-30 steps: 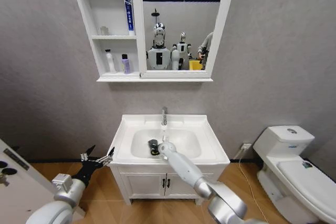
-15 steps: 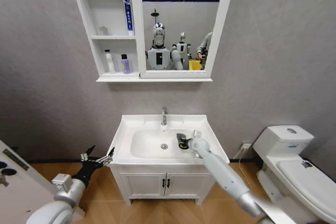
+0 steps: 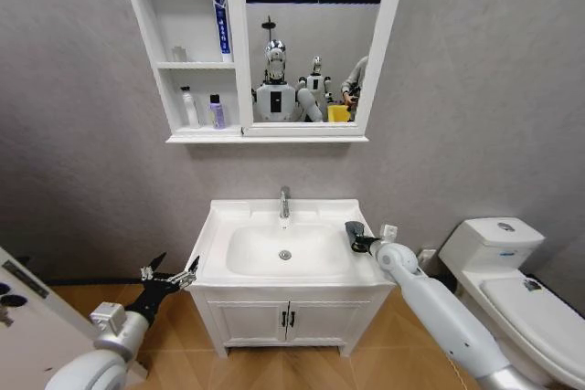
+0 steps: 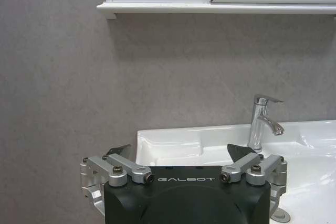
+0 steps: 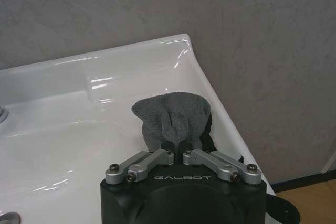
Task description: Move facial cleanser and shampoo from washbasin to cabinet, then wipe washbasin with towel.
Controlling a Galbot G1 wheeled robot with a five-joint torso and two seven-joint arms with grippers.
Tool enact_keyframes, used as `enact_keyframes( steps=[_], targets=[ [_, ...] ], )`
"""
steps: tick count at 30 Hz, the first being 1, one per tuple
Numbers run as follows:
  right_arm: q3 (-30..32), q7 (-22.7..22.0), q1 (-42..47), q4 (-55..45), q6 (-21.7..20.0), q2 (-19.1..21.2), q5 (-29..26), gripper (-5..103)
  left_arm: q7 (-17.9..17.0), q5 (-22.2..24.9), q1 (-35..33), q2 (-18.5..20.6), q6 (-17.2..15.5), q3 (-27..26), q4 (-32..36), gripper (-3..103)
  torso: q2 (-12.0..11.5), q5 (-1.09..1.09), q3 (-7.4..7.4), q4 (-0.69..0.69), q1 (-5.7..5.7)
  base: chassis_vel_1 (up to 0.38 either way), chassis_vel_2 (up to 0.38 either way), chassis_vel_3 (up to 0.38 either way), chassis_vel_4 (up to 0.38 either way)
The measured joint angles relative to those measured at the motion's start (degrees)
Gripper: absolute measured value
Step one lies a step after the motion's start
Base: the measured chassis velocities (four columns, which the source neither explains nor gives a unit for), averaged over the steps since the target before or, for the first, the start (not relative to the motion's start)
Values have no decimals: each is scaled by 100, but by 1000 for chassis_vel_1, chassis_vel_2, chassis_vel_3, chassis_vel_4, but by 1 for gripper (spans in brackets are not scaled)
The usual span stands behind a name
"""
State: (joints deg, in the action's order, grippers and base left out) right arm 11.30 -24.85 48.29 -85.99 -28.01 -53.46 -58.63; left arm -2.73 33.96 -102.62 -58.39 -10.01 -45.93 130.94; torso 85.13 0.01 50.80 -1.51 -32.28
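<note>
2 arms are showing in the head view: the right gripper (image 3: 354,237) is reaching over the right rim of the washbasin (image 3: 219,226), its jaws closed on the dark grey towel (image 3: 353,230), which is sitting on that flat rim close to the right edge. The left gripper (image 3: 169,275) is hanging low, just off the washbasin's left front corner, its jaws spread wide and holding nothing. Above, the cabinet (image 3: 146,52) is carrying 2 bottles on its lowest shelf (a white bottle (image 3: 188,107) and a purple bottle (image 3: 218,111) side by side), and a tall tube (image 3: 220,25) is standing on the shelf above.

In the left wrist view, the left gripper (image 4: 184,153) is facing the grey wall with its jaws wide apart and empty; the chrome tap (image 4: 262,121) is rising from the washbasin (image 4: 173,140) beyond it.

In the right wrist view, the right gripper (image 5: 176,148) is pinching the towel (image 5: 173,119), which is bunching up between the jaws and resting on the washbasin (image 5: 105,72) near its corner by the wall.
</note>
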Motion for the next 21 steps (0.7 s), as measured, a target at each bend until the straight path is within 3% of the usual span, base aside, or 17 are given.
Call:
enact_keyframes(
  steps=[8, 11, 16, 19, 21],
  targets=[
    [-55, 242, -198, 326, 229, -26, 193, 1, 0, 0, 0, 0, 0, 0, 0, 100, 0, -1, 0, 0, 0, 0, 0, 0, 0],
    [-179, 460, -384, 511, 476, -64, 339, 16, 0, 0, 0, 0, 0, 0, 0, 100, 0, -1, 0, 0, 0, 0, 0, 0, 0],
    [-224, 530, -402, 525, 516, -83, 365, 32, 0, 0, 0, 0, 0, 0, 0, 100, 0, -1, 0, 1, 0, 0, 0, 0, 0],
    [-231, 734, -344, 533, 640, -80, 605, 37, 0, 0, 0, 0, 0, 0, 0, 100, 0, -1, 0, 0, 0, 0, 0, 0, 0],
    [-218, 914, -224, 532, 846, -74, 1151, 48, 0, 0, 0, 0, 0, 0, 0, 100, 0, -1, 0, 1, 0, 0, 0, 0, 0]
  ],
)
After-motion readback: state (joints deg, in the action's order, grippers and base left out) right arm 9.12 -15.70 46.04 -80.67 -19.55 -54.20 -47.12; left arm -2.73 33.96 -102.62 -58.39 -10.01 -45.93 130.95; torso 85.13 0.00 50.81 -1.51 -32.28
